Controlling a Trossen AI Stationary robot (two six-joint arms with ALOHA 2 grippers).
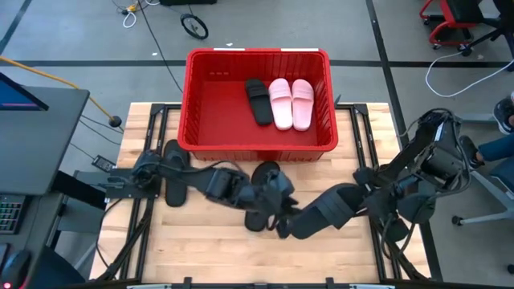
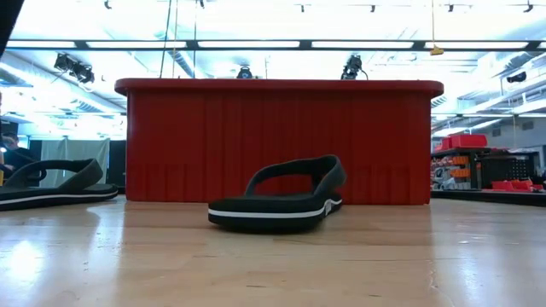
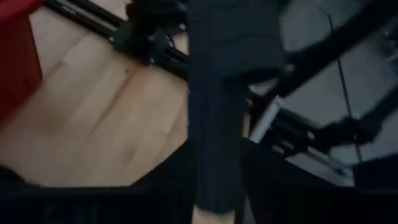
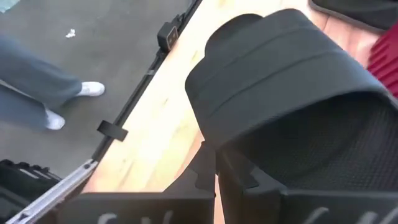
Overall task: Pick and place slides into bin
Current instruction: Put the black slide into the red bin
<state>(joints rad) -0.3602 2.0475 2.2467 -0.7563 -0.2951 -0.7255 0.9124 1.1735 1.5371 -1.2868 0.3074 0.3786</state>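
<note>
Both grippers meet high over the table's middle, above the low view's frame: my left gripper and my right gripper. Between them is a black wide-strap slide, seen edge-on as a dark slab in the left wrist view. Below them a black flip-flop lies sole-down on the wood. Another black sandal lies at the left. The red bin stands at the far middle and holds one black slide and two pink slides. My left gripper has one finger on each side of the slide's edge-on body, which stands upright between them and clear of the table. The view is blurred, so which part it holds cannot be told. My right gripper comes slanting down from the table's right side. Its two fingers stand almost together at the lower edge of the slide's wide strap. The strap hides the fingertips, so the hold itself does not show. The slide is lifted clear of the table.
The bin's near wall rises just beyond the flip-flop. Dark frame rails run along the table's left and right sides. Bare wood lies toward the near edge. A person's legs stand on the floor beside the table.
</note>
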